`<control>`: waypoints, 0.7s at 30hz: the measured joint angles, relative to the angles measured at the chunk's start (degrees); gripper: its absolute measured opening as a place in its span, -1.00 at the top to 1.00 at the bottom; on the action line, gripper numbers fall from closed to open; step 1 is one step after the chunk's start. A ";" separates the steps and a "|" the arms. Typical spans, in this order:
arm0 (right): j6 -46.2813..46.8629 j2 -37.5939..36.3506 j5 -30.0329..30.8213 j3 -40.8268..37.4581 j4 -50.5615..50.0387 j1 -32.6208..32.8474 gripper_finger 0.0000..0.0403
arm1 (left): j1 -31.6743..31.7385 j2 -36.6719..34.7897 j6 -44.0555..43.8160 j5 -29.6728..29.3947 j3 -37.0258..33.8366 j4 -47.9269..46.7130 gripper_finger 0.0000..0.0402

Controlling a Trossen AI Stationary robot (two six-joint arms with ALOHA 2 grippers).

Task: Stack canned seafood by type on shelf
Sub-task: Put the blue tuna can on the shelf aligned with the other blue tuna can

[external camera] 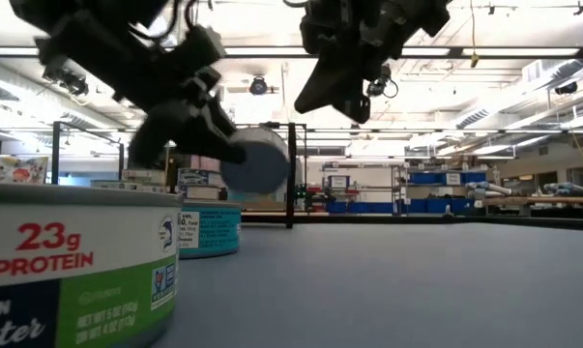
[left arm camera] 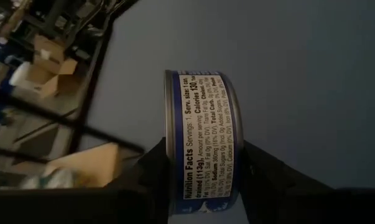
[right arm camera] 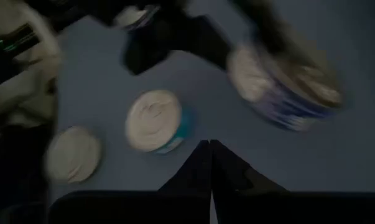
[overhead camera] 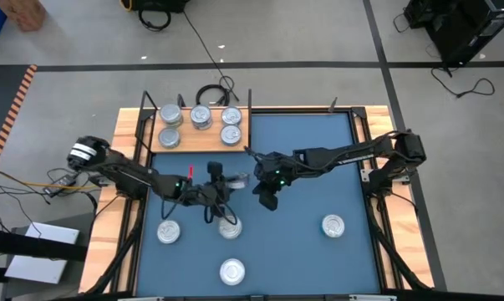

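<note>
My left gripper (overhead camera: 231, 179) is shut on a blue-labelled silver tin (left arm camera: 203, 134), which it holds in the air over the middle of the blue mat. The low view shows that tin (external camera: 258, 159) well above the table. My right gripper (right arm camera: 210, 163) is shut and empty, and hovers just right of the held tin in the high view (overhead camera: 268, 197). The wooden shelf (overhead camera: 170, 140) lies at the mat's far left and carries several tins (overhead camera: 201, 117) on their bases. More tins (overhead camera: 230, 227) stand on the mat. My left gripper pinches the tin between its two fingers (left arm camera: 156, 177), one on each flat face, so the side wall with the printed label (left arm camera: 206, 155) faces the wrist camera. The tin is turned on edge and lifted clear of the mat. The fingers come from the table's left.
On the mat stand a tin at the near left (overhead camera: 168, 232), one at the near middle (overhead camera: 231, 271) and one at the right (overhead camera: 333, 225). The low view shows a tin close to the camera (external camera: 78, 261) and a teal one (external camera: 209, 230) behind it. Black uprights (overhead camera: 249, 100) rise at the shelf's corners.
</note>
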 joint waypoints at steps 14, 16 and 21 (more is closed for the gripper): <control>-2.53 -2.10 11.04 -0.28 -1.77 3.56 0.96 | 5.80 -14.47 -5.85 -13.07 0.18 -24.70 0.27; -3.27 -2.09 12.15 -0.98 -0.65 3.98 0.96 | 7.80 -15.20 -6.38 -14.06 0.06 -28.29 0.27; -3.60 -2.06 13.59 -4.53 3.88 4.22 0.97 | 13.04 -15.10 -7.25 -14.22 0.08 -30.87 0.27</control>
